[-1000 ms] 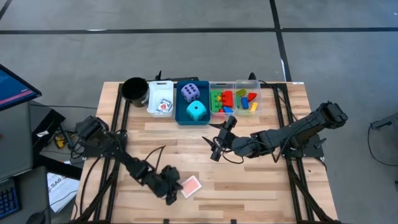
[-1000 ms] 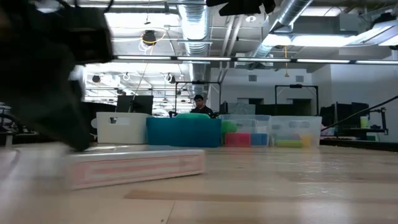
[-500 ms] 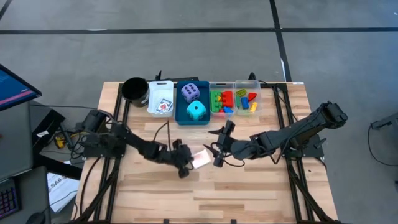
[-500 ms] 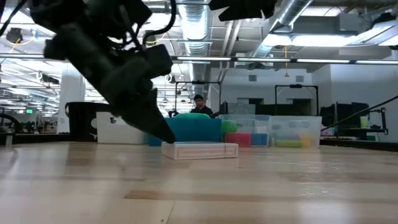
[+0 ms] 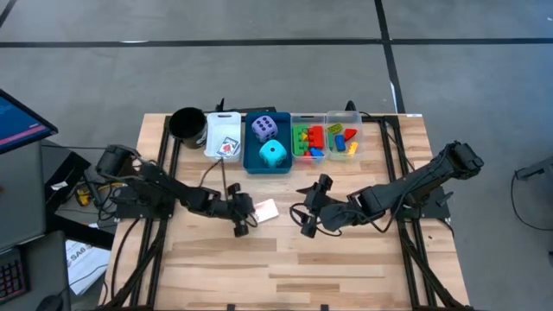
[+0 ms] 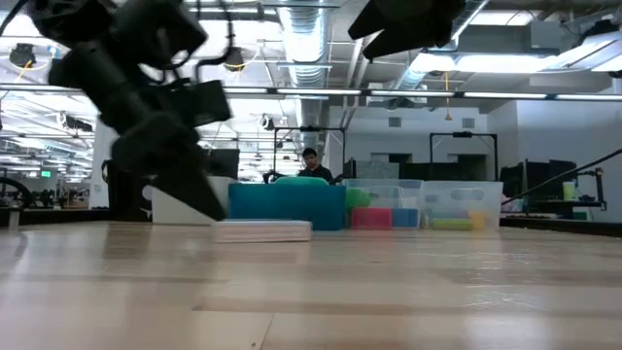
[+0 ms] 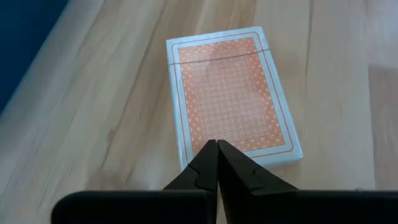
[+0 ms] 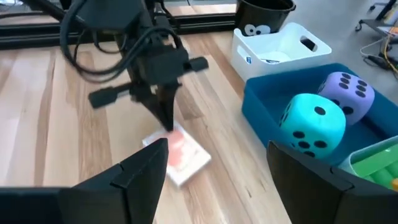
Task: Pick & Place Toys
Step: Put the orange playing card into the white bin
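Centrally on the wooden surface (image 5: 346, 268) you see the deck of red-backed playing cards (image 5: 265, 210) lying flat, on the near side of the blue bin. Your left claw (image 5: 241, 218) stands at the deck's left edge with its fingers pressed fully together; in the left wrist view their joined tips (image 7: 217, 149) meet the deck's edge, gripping nothing. Your right claw (image 5: 308, 207) hovers to the right of the deck, a little apart from it, jaws standing wide and empty; in its wrist view the two dark fingers (image 8: 143, 171) frame the deck and the left claw beyond. Along the far edge of the surface, from left to right, you find the black cup (image 5: 186, 123), the white bin (image 5: 223, 136) with a card face showing inside, the blue bin (image 5: 250, 160) holding the purple die (image 5: 264, 128) on its far side and the cyan die (image 5: 274, 155) on its near side, and two clear bins (image 5: 327, 114) side by side holding the red, green, blue and yellow bricks (image 5: 308, 138). In the low view the deck lies flat in front of the blue bin, the left claw slanting down to its left end, and a person (image 6: 310, 163) shows far off in the room behind.
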Action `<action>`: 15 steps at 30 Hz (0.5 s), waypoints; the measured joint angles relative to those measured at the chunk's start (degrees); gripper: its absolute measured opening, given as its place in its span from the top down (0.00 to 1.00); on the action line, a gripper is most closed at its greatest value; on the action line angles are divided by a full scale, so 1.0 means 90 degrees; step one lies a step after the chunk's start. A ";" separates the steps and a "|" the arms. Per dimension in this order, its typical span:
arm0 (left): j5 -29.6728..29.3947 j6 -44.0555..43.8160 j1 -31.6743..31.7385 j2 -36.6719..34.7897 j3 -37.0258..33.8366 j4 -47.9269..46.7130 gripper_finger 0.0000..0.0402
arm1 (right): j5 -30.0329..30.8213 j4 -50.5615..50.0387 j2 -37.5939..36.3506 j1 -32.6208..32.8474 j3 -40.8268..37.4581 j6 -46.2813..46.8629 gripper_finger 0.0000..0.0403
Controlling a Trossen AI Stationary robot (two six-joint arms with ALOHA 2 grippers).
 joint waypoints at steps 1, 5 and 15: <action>0.0004 -0.0093 0.0000 -0.0189 -0.0229 0.0065 1.00 | 0.0002 0.0005 0.0000 0.0000 0.0000 0.0035 0.33; 0.0007 -0.0218 -0.0003 -0.0943 -0.1014 0.0342 1.00 | 0.0224 0.0067 0.0000 0.0000 0.0000 0.0175 0.33; 0.0334 -0.0193 -0.0010 -0.3551 -0.2062 0.0897 0.93 | 0.0408 0.0112 -0.0001 0.0063 -0.0002 0.0535 0.33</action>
